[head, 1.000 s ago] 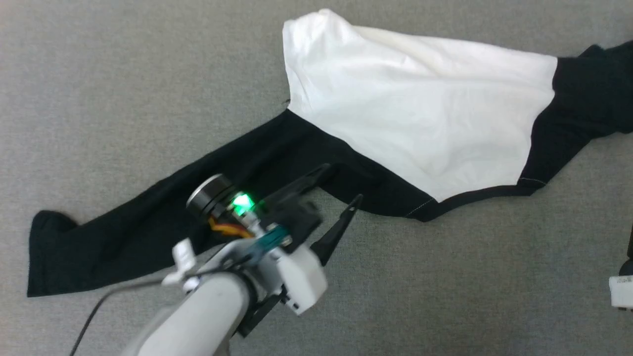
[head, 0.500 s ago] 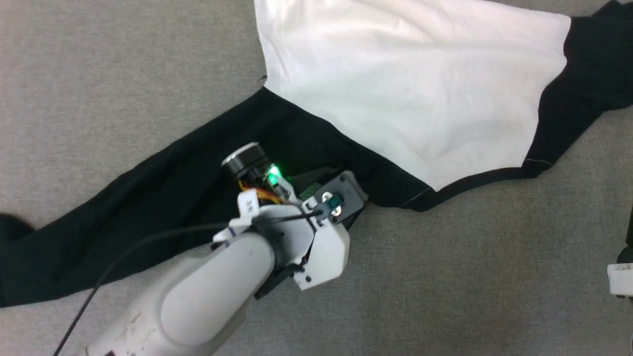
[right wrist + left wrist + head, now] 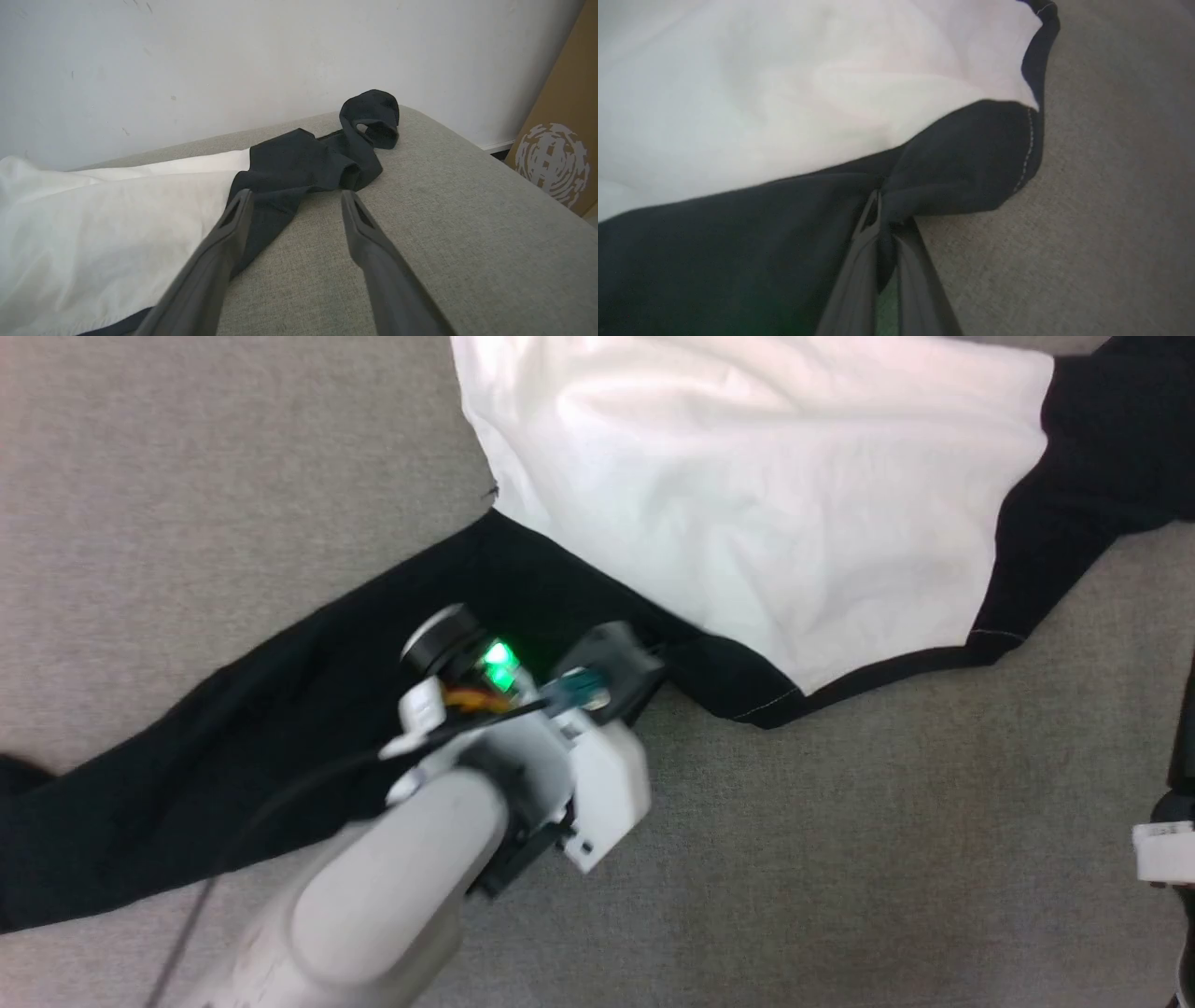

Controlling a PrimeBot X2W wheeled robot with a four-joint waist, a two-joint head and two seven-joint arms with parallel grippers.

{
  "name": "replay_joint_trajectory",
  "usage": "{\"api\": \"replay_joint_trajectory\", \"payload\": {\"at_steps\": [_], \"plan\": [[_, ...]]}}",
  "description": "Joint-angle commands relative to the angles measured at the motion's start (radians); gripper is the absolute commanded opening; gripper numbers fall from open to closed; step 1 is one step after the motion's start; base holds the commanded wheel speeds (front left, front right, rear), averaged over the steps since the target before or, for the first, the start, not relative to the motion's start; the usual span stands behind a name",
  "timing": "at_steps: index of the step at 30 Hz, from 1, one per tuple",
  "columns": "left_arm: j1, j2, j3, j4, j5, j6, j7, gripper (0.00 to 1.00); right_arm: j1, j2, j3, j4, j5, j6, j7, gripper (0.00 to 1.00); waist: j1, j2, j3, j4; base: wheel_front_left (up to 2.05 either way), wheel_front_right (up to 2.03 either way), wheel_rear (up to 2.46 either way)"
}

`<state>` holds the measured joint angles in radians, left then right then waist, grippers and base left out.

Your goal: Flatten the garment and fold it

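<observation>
The left pincer is pinched shut on a bunch of black fabric at the near edge of the garment, which lies spread on the grey upholstered surface. Judging by the wrinkles, a low, steady pull outward should smooth the white body without lifting it. Farther off, the right pincer gapes wide, holding nothing, and points toward the crumpled black sleeve, probably its best next hold.

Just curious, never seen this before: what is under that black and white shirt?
The garment lies on a grey fabric surface, visible all around it. Anything directly beneath the cloth is covered.
</observation>
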<state>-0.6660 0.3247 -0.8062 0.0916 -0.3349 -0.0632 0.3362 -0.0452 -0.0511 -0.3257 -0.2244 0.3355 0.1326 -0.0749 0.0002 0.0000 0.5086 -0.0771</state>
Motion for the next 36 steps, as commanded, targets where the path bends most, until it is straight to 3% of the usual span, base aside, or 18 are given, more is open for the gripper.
{"api": "replay_joint_trajectory", "payload": {"at_steps": [1,8,11,19,24,36], "plan": [[0.057,0.022,0.013,-0.001,-0.021,0.020,-0.014,0.00,-0.005,0.001,0.003,0.003,0.003,-0.002,-0.007,1.00,-0.0002,0.0000,-0.040,0.018,0.00,0.00,0.00],[0.272,0.093,0.127,-0.197,-0.076,0.169,-0.136,0.00,0.037,0.001,0.042,-0.004,-0.026,-0.002,0.047,1.00,-0.0002,0.0000,-0.112,0.056,0.00,0.00,0.00],[0.353,0.117,0.146,-0.253,-0.087,0.205,-0.173,0.00,0.060,0.001,0.048,-0.019,-0.048,-0.002,0.108,1.00,-0.0002,0.0000,-0.120,0.081,0.00,0.00,0.00],[0.351,0.076,0.111,-0.267,-0.090,0.188,-0.207,0.00,0.063,0.001,0.034,-0.026,-0.034,-0.002,0.380,1.00,-0.0002,0.0000,-0.099,0.131,0.00,0.00,0.00],[0.311,0.047,0.090,-0.239,-0.081,0.170,-0.217,0.00,0.042,-0.007,0.028,-0.039,-0.084,-0.002,0.538,1.00,-0.0002,0.0000,-0.063,0.151,0.00,0.00,0.00],[0.235,-0.010,0.063,-0.185,-0.066,0.151,-0.243,0.00,-0.067,-0.060,0.033,0.038,-0.093,-0.002,0.694,1.00,-0.0002,0.0000,0.039,0.196,0.00,0.00,0.00]]}}
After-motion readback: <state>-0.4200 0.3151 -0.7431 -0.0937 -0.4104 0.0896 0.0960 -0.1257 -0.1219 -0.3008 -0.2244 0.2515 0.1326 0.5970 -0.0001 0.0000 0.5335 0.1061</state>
